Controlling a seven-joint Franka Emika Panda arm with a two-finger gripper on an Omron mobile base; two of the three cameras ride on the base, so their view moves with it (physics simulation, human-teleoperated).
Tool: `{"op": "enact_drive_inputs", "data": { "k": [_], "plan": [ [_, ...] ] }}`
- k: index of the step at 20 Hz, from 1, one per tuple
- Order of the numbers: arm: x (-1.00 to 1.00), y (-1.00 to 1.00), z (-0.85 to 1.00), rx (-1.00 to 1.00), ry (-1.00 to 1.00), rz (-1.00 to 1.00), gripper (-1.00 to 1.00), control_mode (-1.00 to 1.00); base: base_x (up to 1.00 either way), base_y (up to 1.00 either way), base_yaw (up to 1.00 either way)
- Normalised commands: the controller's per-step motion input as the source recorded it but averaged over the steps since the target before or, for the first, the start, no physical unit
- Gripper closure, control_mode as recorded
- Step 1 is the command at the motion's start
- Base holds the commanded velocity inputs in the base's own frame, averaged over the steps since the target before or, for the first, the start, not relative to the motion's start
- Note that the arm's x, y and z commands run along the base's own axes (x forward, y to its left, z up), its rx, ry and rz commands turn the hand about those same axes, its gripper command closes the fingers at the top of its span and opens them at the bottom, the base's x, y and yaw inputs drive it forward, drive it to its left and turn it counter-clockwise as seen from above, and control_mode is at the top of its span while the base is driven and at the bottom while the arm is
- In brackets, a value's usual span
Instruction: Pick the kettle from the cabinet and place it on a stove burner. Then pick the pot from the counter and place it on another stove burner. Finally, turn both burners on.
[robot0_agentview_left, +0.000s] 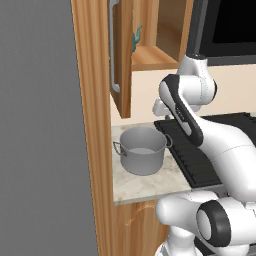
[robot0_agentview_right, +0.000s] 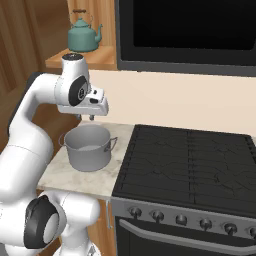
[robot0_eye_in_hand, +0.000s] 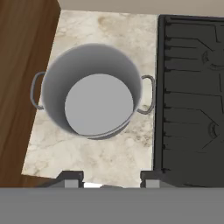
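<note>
Kettle (robot0_agentview_right: 83, 36) and pot (robot0_agentview_right: 88, 147) are both seen away from the gripper (robot0_agentview_right: 87, 117), whose jaws stand parted with nothing between them. In the hand view the two dark fingertips (robot0_eye_in_hand: 70, 179) rise well apart at the lower edge, over bare counter (robot0_eye_in_hand: 113, 153) just below the pot.

The gripper is held above the pot, pointing down, clear of its rim. The pot is looked into from overhead in the hand view: a wide grey cylinder with a flat pale bottom and nothing lying in it, one loop handle on each side. It stands upright on the narrow strip of marble counter, between the wooden side panel (robot0_agentview_left: 92, 125) and the black cooktop (robot0_agentview_right: 190, 165), close to the cooktop's edge but not seen touching it.

On the stove burners (robot0_agentview_right: 170, 155) nothing is set — the grates are seen bare in the right base view, with a row of round knobs (robot0_agentview_right: 181, 219) along the front below them.

Higher up, the cabinet (robot0_agentview_right: 80, 60) stands open; its door (robot0_agentview_left: 121, 60), with the long silver bar handle (robot0_agentview_left: 114, 50), is swung outward in the left base view. The teal kettle sits upright on the cabinet's shelf, spout pointing toward the black microwave (robot0_agentview_right: 185, 30) beside it, thin dark handle arched over the lid. Whether anything is inside the kettle cannot be told — its lid is on.
</note>
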Motion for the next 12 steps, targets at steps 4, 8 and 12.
{"op": "enact_drive_inputs", "data": {
  "k": [4,8,12],
  "plan": [
    [-0.01,0.0,0.0,0.0,-0.02,0.0,-1.0,-1.0,0.0,0.0,0.0],
    [0.0,0.0,0.01,-0.02,-0.09,0.0,-1.0,-1.0,0.0,0.0,0.0],
    [-0.04,0.0,0.05,0.0,-0.09,0.0,-1.0,-1.0,0.0,0.0,0.0]
  ]
}}
